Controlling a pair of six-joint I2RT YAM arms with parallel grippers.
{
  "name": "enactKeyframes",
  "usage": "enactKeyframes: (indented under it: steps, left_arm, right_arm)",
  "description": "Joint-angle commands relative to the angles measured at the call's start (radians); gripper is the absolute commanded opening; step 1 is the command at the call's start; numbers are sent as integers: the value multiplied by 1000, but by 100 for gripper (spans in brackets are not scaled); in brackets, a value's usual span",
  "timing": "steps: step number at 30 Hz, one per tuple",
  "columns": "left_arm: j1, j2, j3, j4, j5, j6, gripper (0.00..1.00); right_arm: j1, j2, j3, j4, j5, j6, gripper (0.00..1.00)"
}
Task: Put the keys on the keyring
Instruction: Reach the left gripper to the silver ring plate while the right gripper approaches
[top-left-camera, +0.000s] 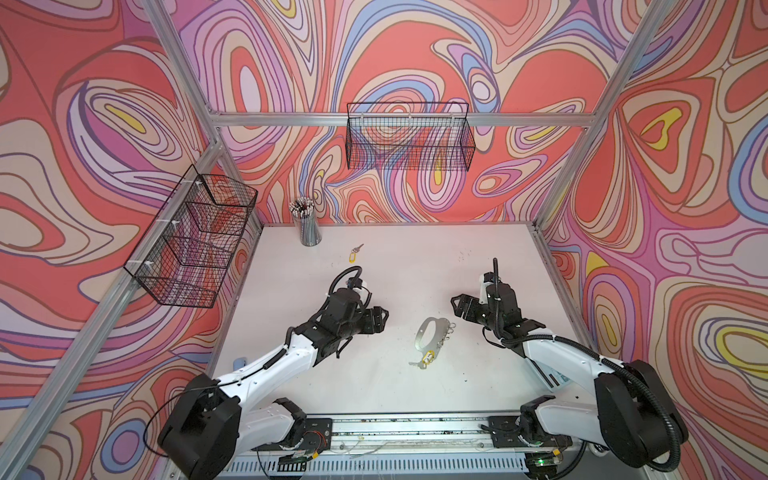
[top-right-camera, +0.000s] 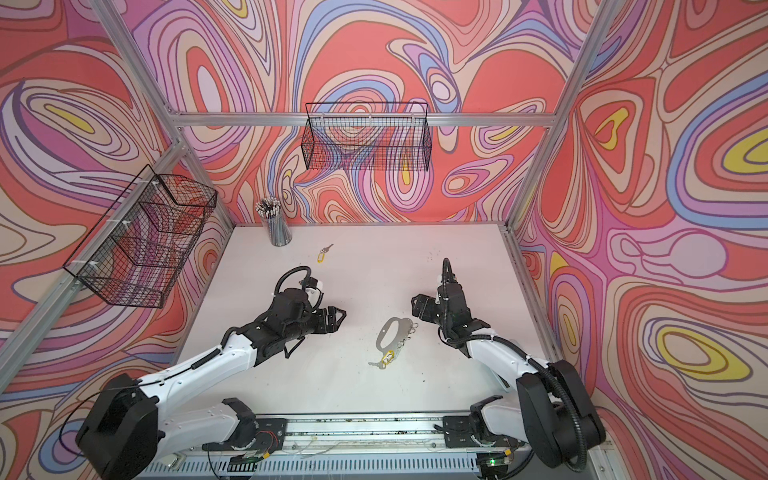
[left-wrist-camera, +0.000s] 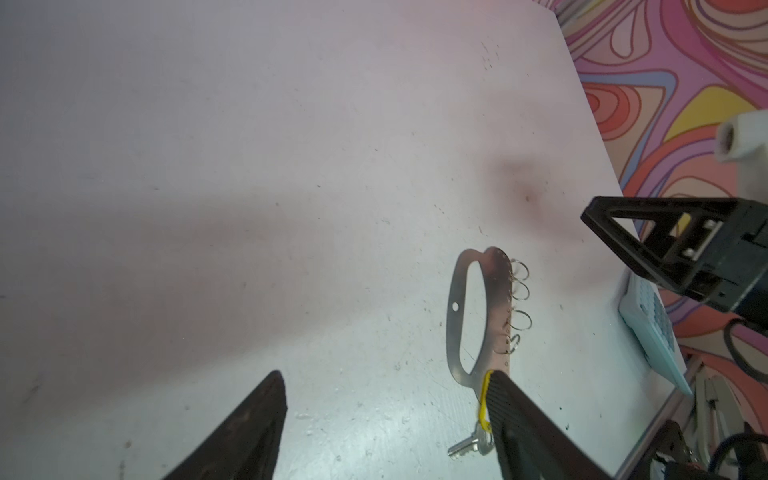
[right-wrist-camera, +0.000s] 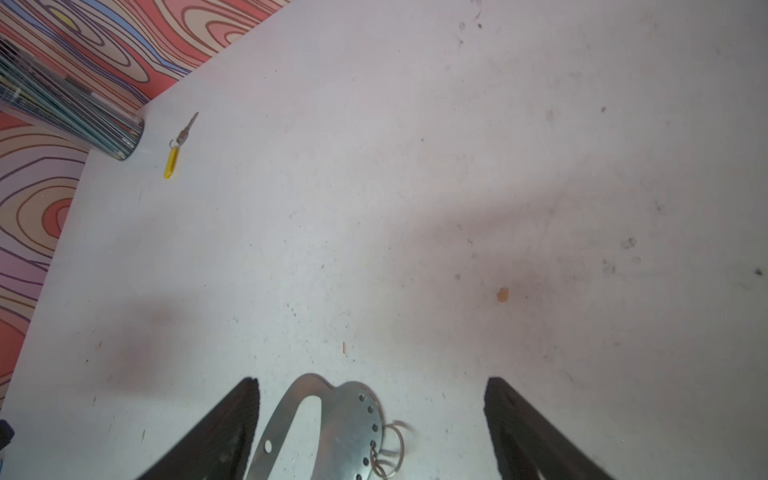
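Observation:
The keyring (top-left-camera: 424, 337) (top-right-camera: 386, 334) is a flat silvery plate lying on the white table between the two arms, with wire rings (left-wrist-camera: 521, 291) along its right edge. One key (top-left-camera: 417, 365) (left-wrist-camera: 469, 444) with a yellow tag (top-left-camera: 429, 356) (top-right-camera: 389, 356) lies against the plate's near end; I cannot tell whether it is hooked on. The second key (top-left-camera: 356, 253) (top-right-camera: 325, 250) (right-wrist-camera: 176, 149) lies far back. My left gripper (top-left-camera: 383, 321) (left-wrist-camera: 386, 378) hovers open left of the plate, and one finger (left-wrist-camera: 523, 419) hides part of the tag. My right gripper (top-left-camera: 457, 308) (right-wrist-camera: 372, 382) is open above the plate's far end (right-wrist-camera: 340, 428).
A cup of pencils (top-left-camera: 307, 226) (right-wrist-camera: 83, 120) stands at the back left, close to the far key. Black wire baskets hang on the back wall (top-left-camera: 409, 137) and the left wall (top-left-camera: 195, 241). An aluminium rail (top-left-camera: 407, 432) runs along the front edge.

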Motion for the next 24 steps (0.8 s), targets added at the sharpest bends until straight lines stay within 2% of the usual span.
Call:
enactKeyframes:
  steps: [1,6,10,12,17,24]
  left_arm:
    - [-91,98,92,-54,57,31,64]
    - [-208,293,217,-66,136,61,51]
    - [-234,438,322,-87,220,53,37]
    - [-255,489,364,-101,215,69,35]
    - [-297,598,478,-184,202,126,29]
    - [-323,677,547,-230,192,149,29]
  right_arm:
    - [4,-37,-2,-17,41,2,90]
    - [3,-100,-11,-45,101,-5,92]
    - [3,-144,-7,-98,185,19,93]
    - [3,-160,6,-141,205,13,93]
    - [3,-240,-36,-128,168,-18,93]
    - [3,-287,-51,-151,181,-37,93]
